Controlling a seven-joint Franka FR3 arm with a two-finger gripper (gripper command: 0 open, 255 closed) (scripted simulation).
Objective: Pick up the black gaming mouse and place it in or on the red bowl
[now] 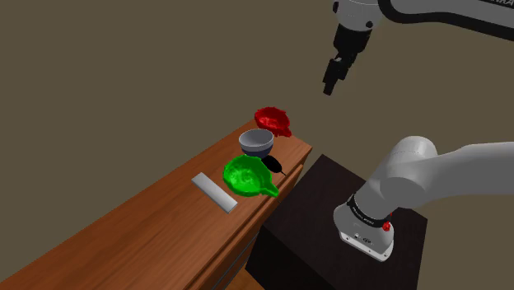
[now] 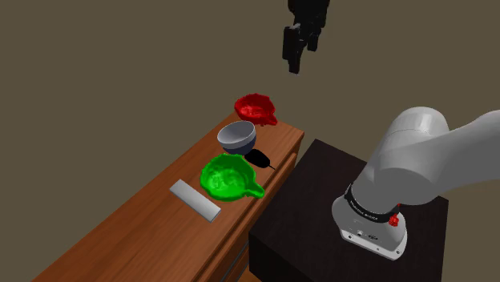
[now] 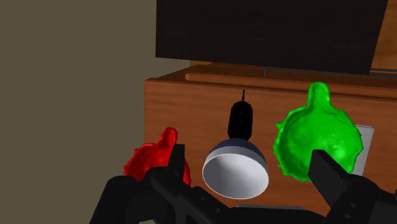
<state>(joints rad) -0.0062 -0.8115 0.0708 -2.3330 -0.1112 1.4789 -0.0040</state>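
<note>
The all-black two-finger gripper [image 1: 333, 76] hangs high in the air, well apart from the brown wooden table [image 1: 156, 222]. Its fingers [image 3: 175, 160] are spread wide with nothing between them.

The small black gaming mouse [image 1: 272, 164] lies at the table's edge on the shoulder view's right, the side nearest the dark box stand [image 1: 329, 198]. It is tucked between the rounded grey bowl [image 1: 257, 142] on its far side and the lumpy bright-green dish [image 1: 247, 175] on its near side. The rough-edged red bowl [image 1: 273, 120] sits farther off, past the grey bowl at the table's end.

From the gripper, the mouse is below and toward the shoulder view's left. In the wrist view it lies about midway between the two fingers, beyond the grey bowl. Its long axis runs away from the gripper, crosswise to the line joining the fingers.

A descent with little turning would likely let the fingers close across its narrow sides. The two neighbouring vessels look as if they leave little room.
</note>
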